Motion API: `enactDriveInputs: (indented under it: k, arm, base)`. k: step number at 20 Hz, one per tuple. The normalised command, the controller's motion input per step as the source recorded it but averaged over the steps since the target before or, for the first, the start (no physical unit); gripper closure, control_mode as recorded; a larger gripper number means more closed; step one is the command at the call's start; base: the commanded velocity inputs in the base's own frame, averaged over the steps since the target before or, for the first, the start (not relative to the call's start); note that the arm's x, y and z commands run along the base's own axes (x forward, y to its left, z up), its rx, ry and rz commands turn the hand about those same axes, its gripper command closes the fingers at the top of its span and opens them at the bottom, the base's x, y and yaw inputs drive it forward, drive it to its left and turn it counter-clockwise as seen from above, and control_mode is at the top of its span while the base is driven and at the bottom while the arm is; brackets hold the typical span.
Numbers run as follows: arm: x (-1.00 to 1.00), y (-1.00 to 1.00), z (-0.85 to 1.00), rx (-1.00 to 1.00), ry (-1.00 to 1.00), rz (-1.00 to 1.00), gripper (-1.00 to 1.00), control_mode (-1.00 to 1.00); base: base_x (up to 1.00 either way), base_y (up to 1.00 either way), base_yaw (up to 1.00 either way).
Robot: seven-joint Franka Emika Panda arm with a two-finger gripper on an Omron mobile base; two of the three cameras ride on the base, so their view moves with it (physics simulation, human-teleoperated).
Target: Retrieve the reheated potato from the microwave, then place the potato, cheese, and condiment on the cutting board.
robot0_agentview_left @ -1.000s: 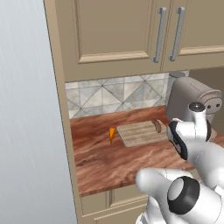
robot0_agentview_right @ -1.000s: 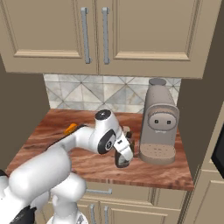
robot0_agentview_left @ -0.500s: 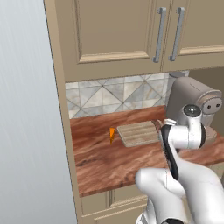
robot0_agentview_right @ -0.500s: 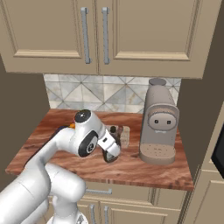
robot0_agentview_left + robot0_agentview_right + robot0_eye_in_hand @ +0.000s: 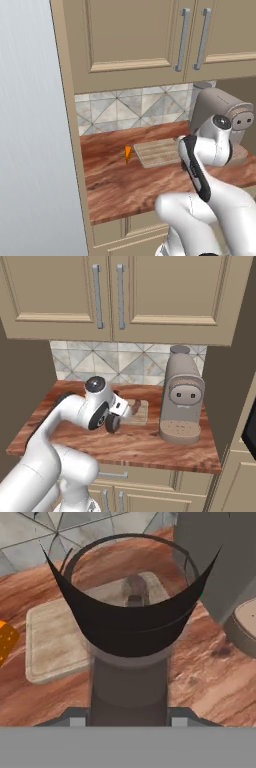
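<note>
Nearest the hand camera, the condiment [image 5: 129, 662] stands upright between the fingers of the tool [image 5: 129, 724], its black cap rim arching across the upper part of the frame. The tool is partly closed and appears clamped on the bottle's lower body, though the contact points are hidden behind the bottle itself. In the right base view the tool [image 5: 116, 417] hangs above the reddish-brown surface [image 5: 150, 443], just short of the cutting board [image 5: 142, 412].

Beyond the bottle lies the cutting board [image 5: 52, 642], with the potato [image 5: 136, 591] resting on its far portion. The cheese [image 5: 6, 641] sits on the surface beside the board's edge, not on it; the left base view shows the cheese [image 5: 128, 153] just left of the cutting board [image 5: 157, 152]. The coffee machine [image 5: 181, 401] stands to the right.

The step in hand is judged to be the condiment transfer. The next move calls for carrying the bottle over a bare part of the board, clear of the potato, lowering it upright and releasing.
</note>
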Motion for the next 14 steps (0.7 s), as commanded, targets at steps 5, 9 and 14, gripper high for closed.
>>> enactDriveInputs:
  k: [5,9,14]
  arm:
    - [0.56,0.2,0.09,0.0,-0.01,0.24,1.0,-1.0]
    - [0.6,0.2,0.0,-0.05,-0.01,0.1,1.0,-1.0]
    - [0.59,0.07,-0.08,-0.15,0.0,0.01,1.0,-1.0]
  base:
    - [0.0,0.0,0.0]
    - [0.0,0.0,0.0]
    - [0.0,0.0,0.0]
